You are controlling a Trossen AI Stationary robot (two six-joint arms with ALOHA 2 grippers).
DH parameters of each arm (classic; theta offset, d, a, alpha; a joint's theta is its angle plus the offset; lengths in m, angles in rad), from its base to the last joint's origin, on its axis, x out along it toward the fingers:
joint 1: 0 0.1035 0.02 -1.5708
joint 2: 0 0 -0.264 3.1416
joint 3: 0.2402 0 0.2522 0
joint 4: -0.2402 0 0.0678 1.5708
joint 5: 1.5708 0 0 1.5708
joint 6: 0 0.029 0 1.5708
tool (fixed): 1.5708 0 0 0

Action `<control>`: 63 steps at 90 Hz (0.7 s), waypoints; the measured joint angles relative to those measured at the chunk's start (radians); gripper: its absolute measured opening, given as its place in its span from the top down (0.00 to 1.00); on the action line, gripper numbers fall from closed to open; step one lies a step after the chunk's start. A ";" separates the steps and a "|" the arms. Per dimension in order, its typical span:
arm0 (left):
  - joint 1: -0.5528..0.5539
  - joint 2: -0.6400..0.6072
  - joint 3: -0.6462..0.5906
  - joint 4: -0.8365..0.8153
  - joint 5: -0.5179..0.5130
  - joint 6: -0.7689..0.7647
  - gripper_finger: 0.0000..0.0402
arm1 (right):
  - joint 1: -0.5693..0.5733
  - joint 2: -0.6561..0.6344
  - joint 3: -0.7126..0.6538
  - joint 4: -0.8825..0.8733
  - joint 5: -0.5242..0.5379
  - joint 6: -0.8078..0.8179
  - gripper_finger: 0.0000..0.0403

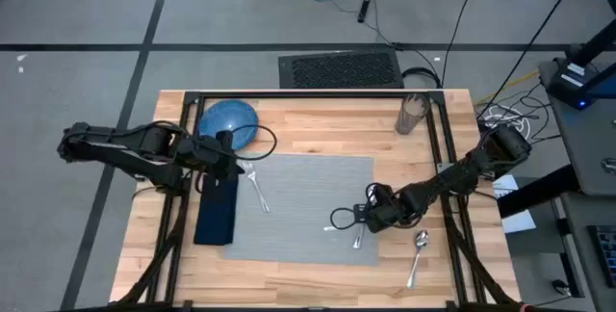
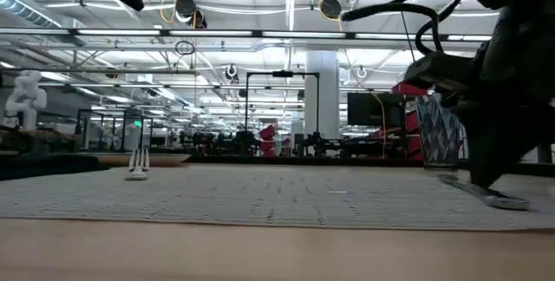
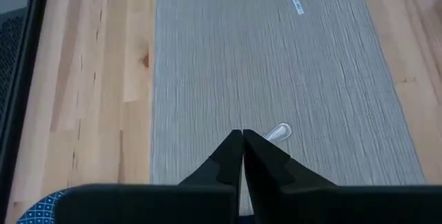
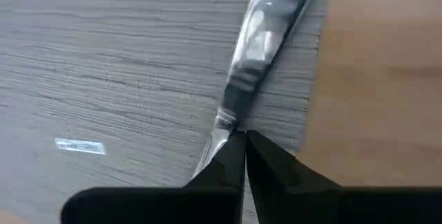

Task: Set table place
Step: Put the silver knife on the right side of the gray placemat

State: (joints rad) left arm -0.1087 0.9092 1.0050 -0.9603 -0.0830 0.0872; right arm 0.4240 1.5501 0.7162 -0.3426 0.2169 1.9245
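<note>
The light-grey rectangular fabric placemat [image 1: 294, 206] lies flat in the middle of the light butcher-block wooden table [image 1: 318, 127], with bare wood showing on every side of it. A dark navy folded cloth napkin [image 1: 217, 208] lies along the mat's left edge, and a round blue patterned dish [image 1: 228, 121] sits on the wood near the table's far left corner. A clear drinking glass [image 1: 412, 114] stands near the far right corner, well apart from the mat. A silver metal spoon [image 1: 418, 254] lies on the wood just off the mat's right near corner.

The left gripper [image 1: 239, 165] hovers at the mat's far left corner, its fingers [image 3: 228, 156] pressed together with nothing between them; a silver fork [image 1: 258, 189] lies on the mat just beyond their tips. The right gripper [image 1: 364, 218] is low over the mat's right edge, fingers [image 4: 231, 156] closed to a thin slit at the middle of a shiny silver knife [image 4: 259, 48] lying along that edge. Whether they grip the knife cannot be told. The mat's centre is open.

Beyond the table the low view shows a large workshop hall with ceiling trusses; grey floor and cables surround the table.
</note>
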 joint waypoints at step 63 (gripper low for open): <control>0.000 0.000 0.000 0.001 0.000 -0.001 1.00 | -0.042 0.002 0.001 0.028 0.010 -0.035 1.00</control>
State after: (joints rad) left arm -0.1085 0.9094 1.0050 -0.9596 -0.0834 0.0860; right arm 0.3819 1.5524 0.7170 -0.3151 0.2266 1.8896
